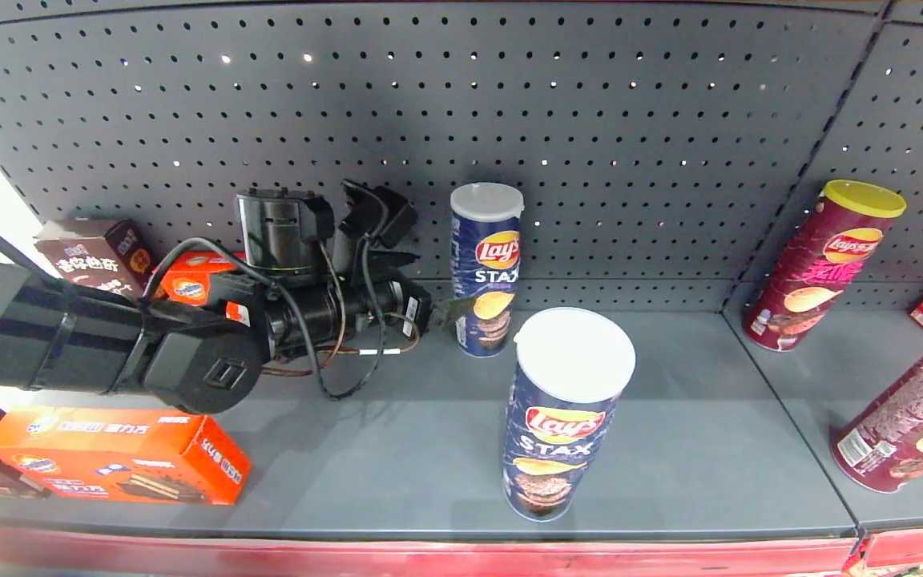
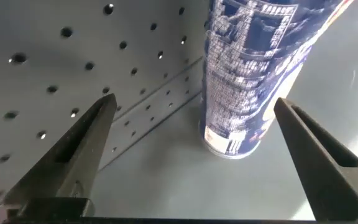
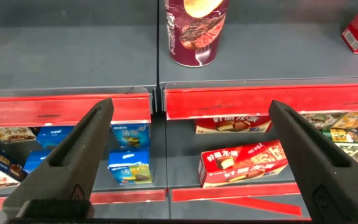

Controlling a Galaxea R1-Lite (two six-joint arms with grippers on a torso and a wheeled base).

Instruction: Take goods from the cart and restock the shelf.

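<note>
Front edge of grey metal shelf (image 1: 710, 449): blue cardboard crisp tube with white plastic lid (image 1: 567, 417), upright. Farther back, left gripper (image 1: 447, 312), jaws wide, empty. Just ahead of jaws, second blue white-lidded tube (image 1: 485, 268) stands upright beside grey pegboard back wall (image 1: 630, 120). Left arm nearer; right gripper (image 3: 190, 104), jaws also wide, hangs before shelf front. Fingertip-tube contact unclear.

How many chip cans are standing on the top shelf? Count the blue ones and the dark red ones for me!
Blue cans: 2
Dark red cans: 2
Total: 4 cans
</note>
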